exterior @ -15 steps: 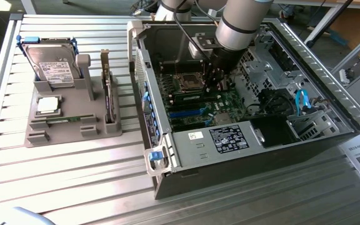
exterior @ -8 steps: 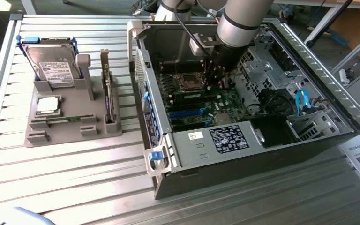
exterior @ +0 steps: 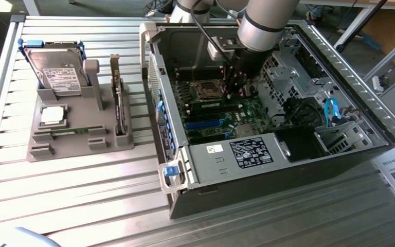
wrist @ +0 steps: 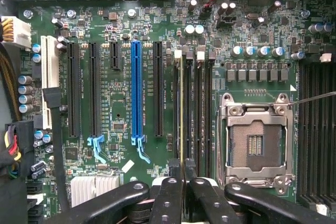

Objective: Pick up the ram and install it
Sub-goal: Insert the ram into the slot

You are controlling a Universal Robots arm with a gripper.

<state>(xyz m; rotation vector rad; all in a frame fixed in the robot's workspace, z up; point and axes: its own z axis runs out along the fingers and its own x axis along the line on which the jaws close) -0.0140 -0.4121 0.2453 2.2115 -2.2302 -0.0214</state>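
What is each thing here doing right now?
tool, shut on the ram
ram, held edge-on along the memory slots
CPU socket, empty
computer case, side open
hard drive, upright in the gray holder
spare memory stick, lying in the holder

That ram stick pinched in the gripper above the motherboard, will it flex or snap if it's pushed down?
Probably stiff: the ram, seen edge-on, runs as a straight thin line from the shut gripper, with no sag. Likely light, since a narrow pinch carries it. Being so thin, it may be fragile if pushed askew against the slots.
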